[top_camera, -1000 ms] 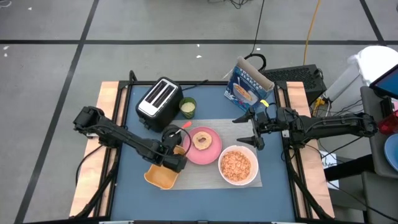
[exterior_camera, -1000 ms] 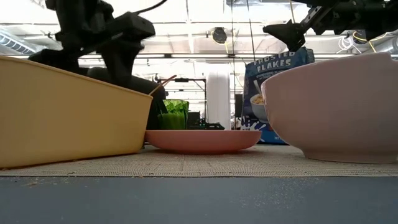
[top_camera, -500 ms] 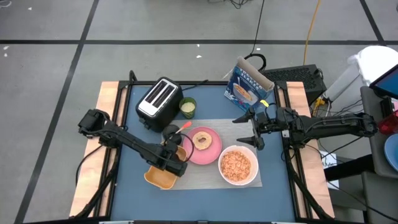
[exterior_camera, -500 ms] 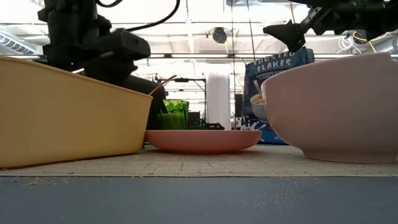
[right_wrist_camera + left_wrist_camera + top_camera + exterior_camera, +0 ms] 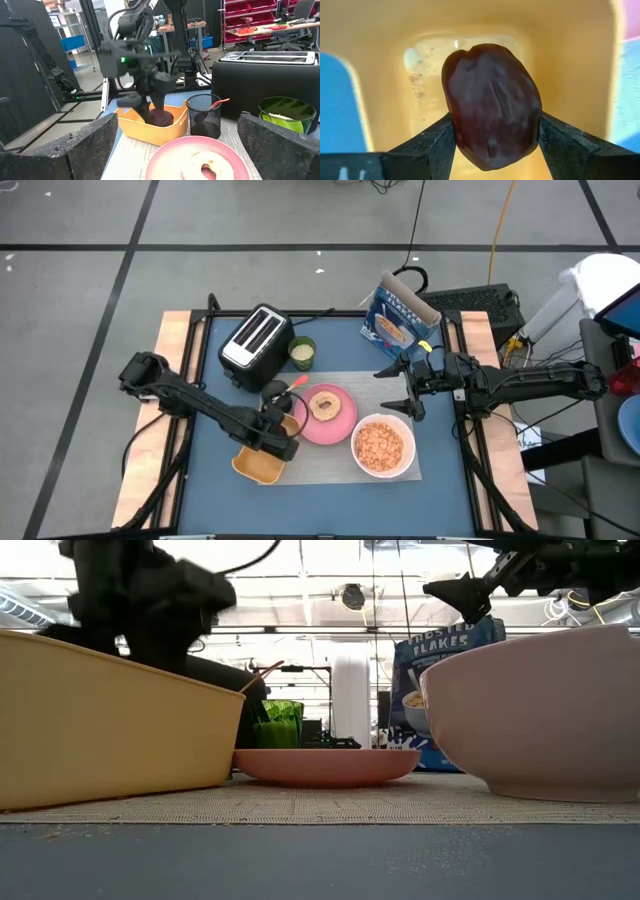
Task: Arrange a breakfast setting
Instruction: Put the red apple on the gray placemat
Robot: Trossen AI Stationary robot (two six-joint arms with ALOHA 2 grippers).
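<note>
My left gripper (image 5: 492, 137) has closed on the fruit (image 5: 492, 105) (in the tray (image 5: 385, 30)); next I lift it plateward; right gripper (image 5: 408, 387) waits open.

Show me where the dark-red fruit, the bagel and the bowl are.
fruit (image 5: 491, 105): left wrist view, middle of its skin.
bagel (image 5: 324, 405): high view, on its ring.
bowl (image 5: 409, 442): high view, right rim.

The blue table (image 5: 210, 480) carries a grey mat (image 5: 330, 465), a toaster (image 5: 256, 340), a green cup (image 5: 302, 353), a cereal box (image 5: 398, 315) and a black mesh cup (image 5: 274, 395).
</note>
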